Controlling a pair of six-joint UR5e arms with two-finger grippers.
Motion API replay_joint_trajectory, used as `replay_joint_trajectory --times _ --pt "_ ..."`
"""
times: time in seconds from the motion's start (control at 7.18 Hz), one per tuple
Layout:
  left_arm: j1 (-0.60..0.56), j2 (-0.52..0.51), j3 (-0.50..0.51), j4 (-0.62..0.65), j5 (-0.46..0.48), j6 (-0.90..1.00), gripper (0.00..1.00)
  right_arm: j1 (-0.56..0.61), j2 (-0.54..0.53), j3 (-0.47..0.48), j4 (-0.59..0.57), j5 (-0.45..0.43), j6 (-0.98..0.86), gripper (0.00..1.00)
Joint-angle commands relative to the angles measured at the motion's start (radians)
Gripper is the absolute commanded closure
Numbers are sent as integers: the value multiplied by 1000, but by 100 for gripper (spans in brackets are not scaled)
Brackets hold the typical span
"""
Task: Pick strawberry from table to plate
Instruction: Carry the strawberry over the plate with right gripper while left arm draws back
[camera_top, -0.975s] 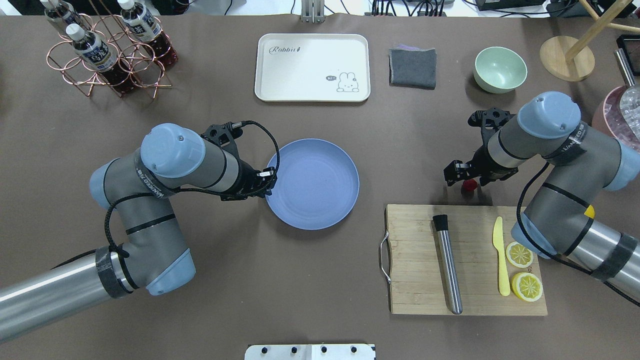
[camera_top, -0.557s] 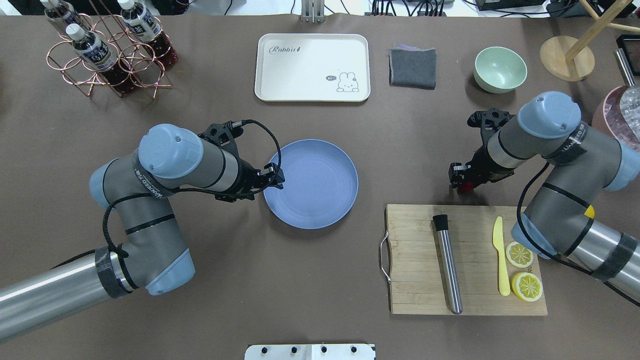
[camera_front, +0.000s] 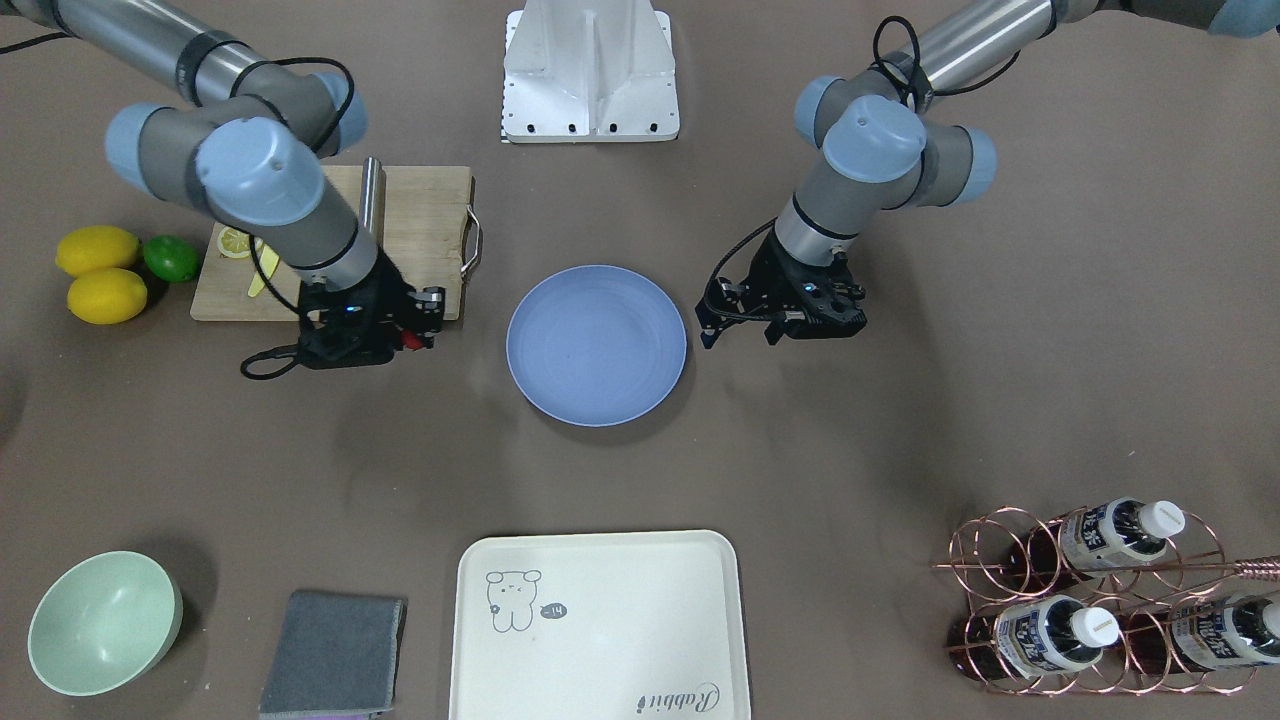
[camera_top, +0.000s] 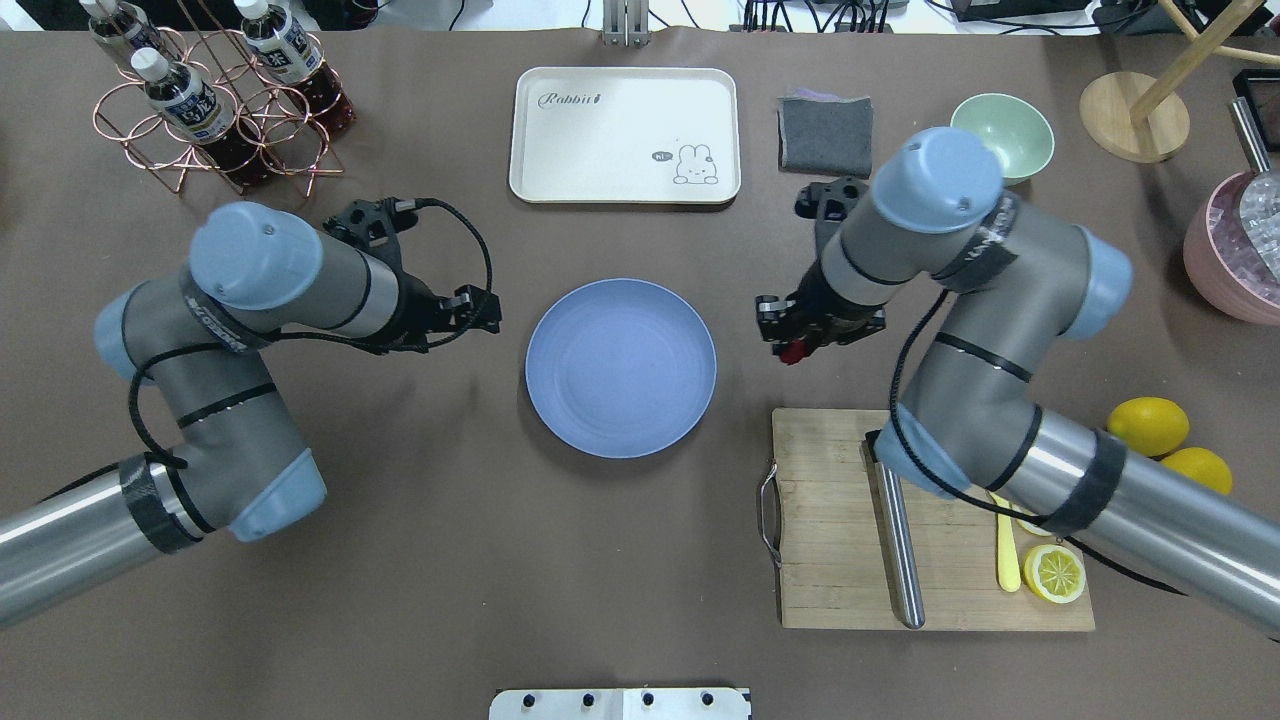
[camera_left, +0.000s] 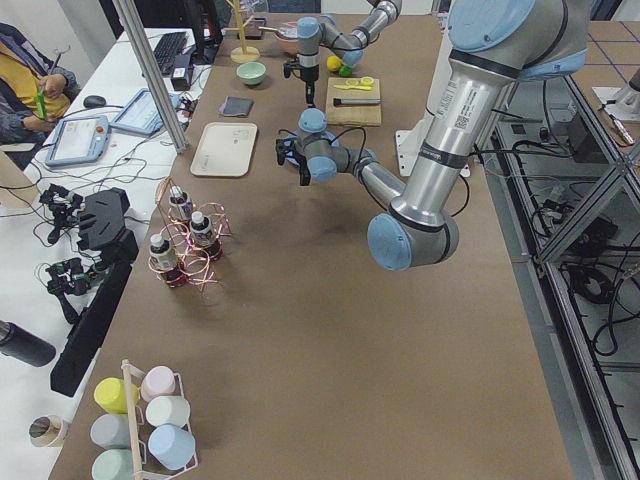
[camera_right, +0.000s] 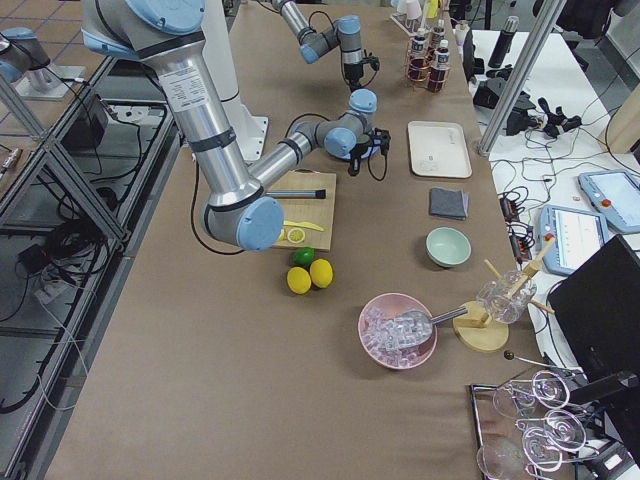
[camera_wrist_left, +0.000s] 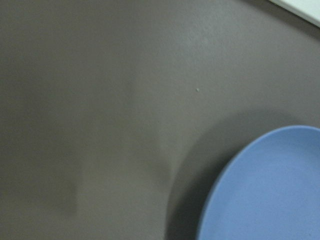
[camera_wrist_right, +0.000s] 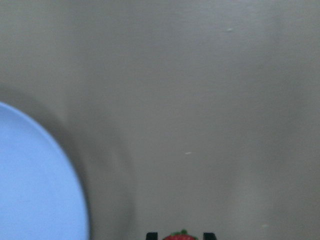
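The strawberry (camera_top: 796, 352) is a small red berry held off the table (camera_top: 640, 560) between the fingers of my right gripper (camera_top: 790, 342), which is shut on it. It hangs just right of the blue plate (camera_top: 620, 367), apart from the rim. In the right wrist view the strawberry (camera_wrist_right: 180, 236) shows at the bottom edge between two black fingertips (camera_wrist_right: 151, 235), with the plate (camera_wrist_right: 35, 190) at the left. My left gripper (camera_top: 487, 312) hovers left of the plate with its fingers apart and nothing in them; the front view shows the left gripper (camera_front: 738, 338) open beside the plate (camera_front: 596, 345).
A wooden cutting board (camera_top: 830, 520) carries a metal rod, a yellow knife and a lemon slice. Two lemons (camera_top: 1148, 425) lie to its right. A cream tray (camera_top: 625, 135), grey cloth (camera_top: 826, 135), green bowl (camera_top: 1010, 125) and bottle rack (camera_top: 215, 100) line the far edge.
My right gripper closed on the strawberry, lifted it and carried it left toward the plate. My left gripper pulled back left, away from the plate's rim.
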Motion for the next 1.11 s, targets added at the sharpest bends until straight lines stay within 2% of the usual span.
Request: replay_joint_trajectory --times 0.0,0.14,0.28,0.42,0.56,0.7,0.84,0.97 --pt "-85 123 11 -145 -59 115 3 -105 184 -100 -10 -93 172 100" --pt "-94 154 73 -251 -54 120 3 -132 235 -160 1 -144 193 100" --pt "-97 218 110 -371 -38 118 3 -148 240 -194 45 -171 195 100" --pt "-99 232 164 -459 14 118 3 -166 253 -243 100 -198 210 100" --pt "-102 231 179 -473 36 118 3 -175 262 -259 119 -209 227 100" --pt "-143 235 177 -458 15 120 3 -176 259 -256 121 -211 226 2" --pt "-221 253 160 -427 -75 131 3 -169 259 -245 122 -209 226 0" --pt "-337 304 137 -414 -185 287 3 -154 253 -218 124 -200 226 0"
